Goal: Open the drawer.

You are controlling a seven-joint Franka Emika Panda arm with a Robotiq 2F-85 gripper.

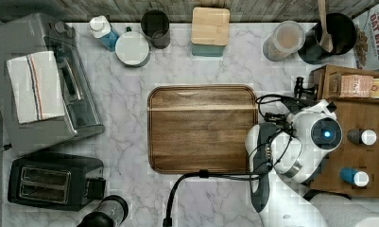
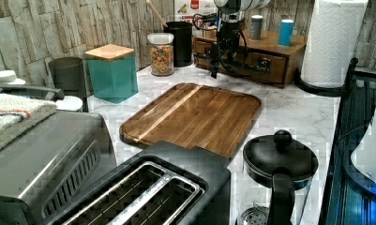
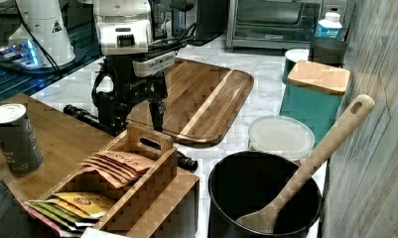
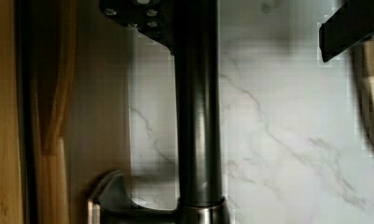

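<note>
The drawer (image 2: 251, 63) is a brown wooden front low in a box by the wall, seen in the left view behind the cutting board. Its long black bar handle (image 4: 196, 116) runs across that front (image 4: 98, 93) on a metal post. My gripper (image 4: 240, 21) hangs fingers-down over the handle and is open. One finger (image 4: 131, 11) sits on the drawer side, touching or almost touching the bar. The other finger (image 4: 350, 28) stands well off over the marble. In the right view my gripper (image 3: 132, 121) straddles the handle (image 3: 82, 115). In the left view my gripper (image 2: 221, 65) stands before the drawer.
A dark cutting board (image 1: 201, 127) lies on the marble counter just in front of the drawer. Two cans (image 1: 362, 137) and a tea-bag caddy (image 3: 127, 173) stand on the box top. A black pot with a wooden spoon (image 3: 266, 198), a teal canister (image 1: 210, 28) and a paper towel roll (image 2: 333, 42) are nearby.
</note>
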